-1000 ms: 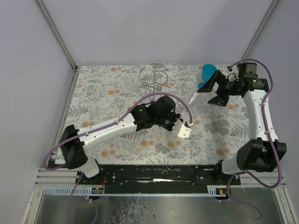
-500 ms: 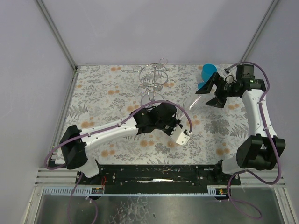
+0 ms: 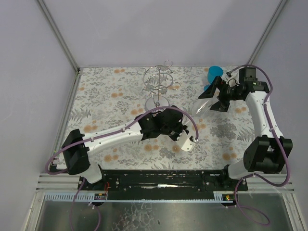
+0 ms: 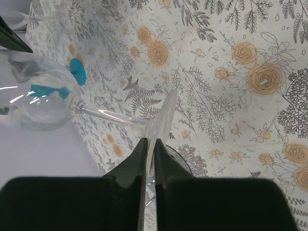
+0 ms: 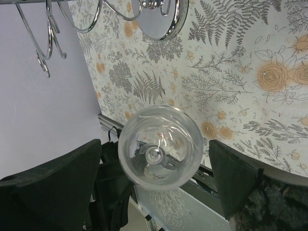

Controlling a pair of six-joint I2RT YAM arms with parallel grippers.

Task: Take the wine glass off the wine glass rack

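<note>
The clear wine glass [image 3: 199, 106] is off the chrome wine glass rack [image 3: 158, 84] and lies aslant in the air to the rack's right. My left gripper [image 3: 190, 140] is shut on the rim of its round foot [image 4: 161, 120]. The stem [image 4: 108, 115] runs right to the bowl [image 4: 33, 96]. My right gripper [image 3: 212, 98] is open, with the bowl [image 5: 160, 147] between its two fingers [image 5: 57, 192] and not touching them. The rack's round base [image 5: 159, 19] and wire rings [image 5: 48, 41] show at the top of the right wrist view.
A blue cup [image 3: 214, 74] stands at the back right of the floral tablecloth [image 3: 106, 101], just behind my right gripper. The grey side walls close the table on left and right. The black rail [image 3: 159, 178] with the arm bases runs along the near edge.
My left gripper has barely moved the glass. My right gripper has moved left, and its open fingers now stand around the bowl.
</note>
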